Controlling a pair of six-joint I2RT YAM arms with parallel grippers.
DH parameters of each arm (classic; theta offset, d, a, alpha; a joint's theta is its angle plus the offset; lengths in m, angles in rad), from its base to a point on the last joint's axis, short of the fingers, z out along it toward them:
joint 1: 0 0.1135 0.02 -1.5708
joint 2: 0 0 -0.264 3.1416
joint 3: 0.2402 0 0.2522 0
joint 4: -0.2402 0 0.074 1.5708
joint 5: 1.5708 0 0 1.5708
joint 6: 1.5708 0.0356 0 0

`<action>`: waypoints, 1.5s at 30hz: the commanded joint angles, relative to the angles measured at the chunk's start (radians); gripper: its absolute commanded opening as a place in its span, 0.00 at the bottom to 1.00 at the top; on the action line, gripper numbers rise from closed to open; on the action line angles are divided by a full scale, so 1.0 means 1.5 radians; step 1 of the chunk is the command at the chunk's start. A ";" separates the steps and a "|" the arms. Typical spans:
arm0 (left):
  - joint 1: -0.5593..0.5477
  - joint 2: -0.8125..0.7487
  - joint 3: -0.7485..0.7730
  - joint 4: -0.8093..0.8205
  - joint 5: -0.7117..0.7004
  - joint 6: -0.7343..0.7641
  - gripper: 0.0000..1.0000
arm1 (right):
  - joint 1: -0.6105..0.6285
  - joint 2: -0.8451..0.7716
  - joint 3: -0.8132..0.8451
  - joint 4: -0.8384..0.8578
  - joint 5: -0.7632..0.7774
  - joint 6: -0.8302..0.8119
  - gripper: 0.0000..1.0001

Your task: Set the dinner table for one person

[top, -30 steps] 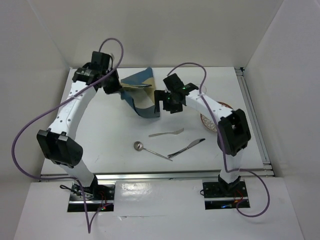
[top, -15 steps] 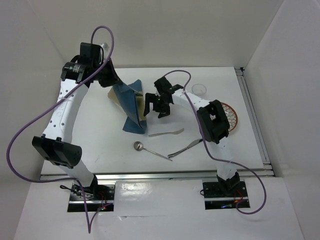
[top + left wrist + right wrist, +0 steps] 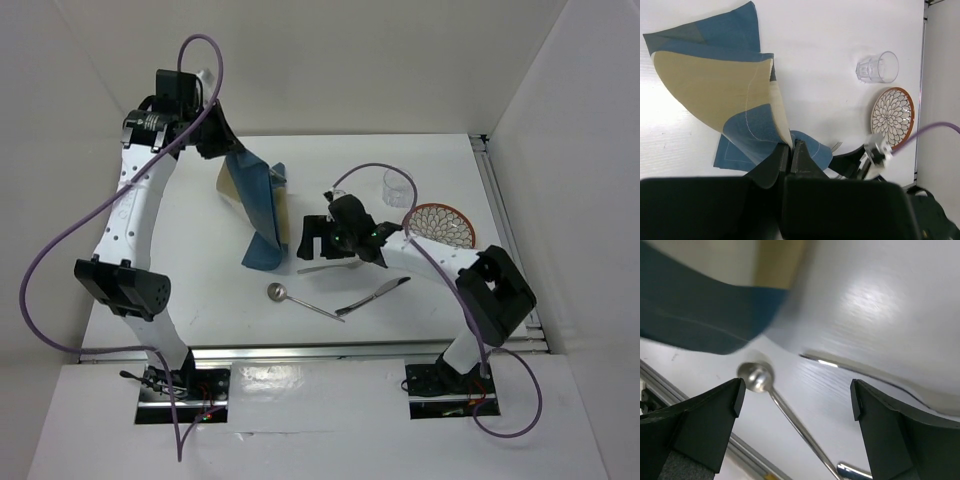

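The dinner table (image 3: 200,290) is the white top under both arms. My left gripper (image 3: 222,150) is raised at the back left, shut on a corner of the blue-and-tan placemat (image 3: 262,215), which hangs down with its lower end on the table. The left wrist view shows the jaws (image 3: 791,146) pinched on the placemat's (image 3: 725,95) edge. My right gripper (image 3: 318,245) hovers open just right of the hanging cloth, above the fork (image 3: 335,267). Its wrist view (image 3: 797,400) has the spoon (image 3: 756,376) between the spread fingers, untouched.
A spoon (image 3: 300,300) and a knife (image 3: 375,295) lie near the front middle. A patterned plate (image 3: 442,225) and a clear glass (image 3: 397,183) sit at the back right. Metal rails run along the front and right edges.
The left arm has pulled the placemat up and toward the back left. The right arm has swung toward the front, over the fork, uncovering the plate.
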State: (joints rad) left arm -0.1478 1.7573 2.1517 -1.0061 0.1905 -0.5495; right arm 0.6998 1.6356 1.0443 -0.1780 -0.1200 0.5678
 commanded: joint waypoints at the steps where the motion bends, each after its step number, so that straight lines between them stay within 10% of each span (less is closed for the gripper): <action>1: 0.003 0.021 0.032 0.022 0.026 0.003 0.00 | 0.047 -0.035 -0.017 0.151 0.058 -0.044 0.99; 14: 0.010 0.034 0.082 0.022 0.041 -0.004 0.00 | 0.150 0.164 0.163 0.041 0.306 0.130 0.91; 19: 0.025 0.028 0.094 0.022 0.060 -0.004 0.00 | 0.150 0.207 0.196 -0.018 0.331 0.198 0.30; 23: 0.049 0.028 0.101 0.029 0.085 -0.010 0.00 | 0.137 0.192 0.225 -0.045 0.390 0.172 0.00; 36: 0.217 0.089 0.177 0.256 0.383 -0.164 0.00 | -0.080 0.178 0.647 0.068 0.293 -0.298 0.00; 45: 0.344 -0.025 0.014 0.328 0.482 -0.243 0.00 | -0.080 0.039 0.593 -0.034 0.207 -0.393 0.00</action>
State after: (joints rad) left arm 0.3099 1.8317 2.1960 -0.5789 0.8646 -0.8738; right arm 0.5919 1.7798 1.9701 -0.1547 0.2165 0.0666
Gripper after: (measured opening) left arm 0.044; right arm 0.046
